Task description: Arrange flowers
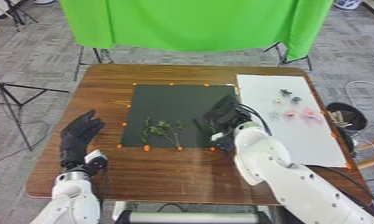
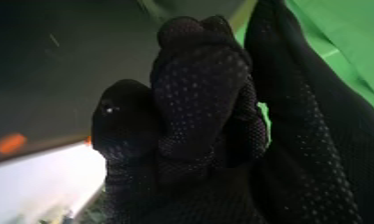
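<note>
In the head view my right hand (image 1: 226, 114) is over the right part of the black mat (image 1: 170, 100). Several green stems (image 1: 162, 131) lie on the mat's lower part; another thin stem (image 1: 199, 125) is just left of that hand. Pink flowers (image 1: 310, 116), a pale yellow one (image 1: 278, 101) and small dark ones (image 1: 286, 93) lie on the white sheet (image 1: 272, 87). My left hand (image 1: 80, 135) hangs still above the table's left side, fingers nearly closed. In the right wrist view, my right hand (image 2: 197, 95) has several fingers curled, with nothing visibly held; the dark mat (image 2: 151, 9) shows beyond the fingertips.
Orange markers (image 1: 147, 148) line the mat and sheet on the brown table (image 1: 157, 175). A dark round container (image 1: 345, 114) stands off the table's right edge. A green cloth (image 1: 197, 25) hangs behind the table. Black cables run along my right arm.
</note>
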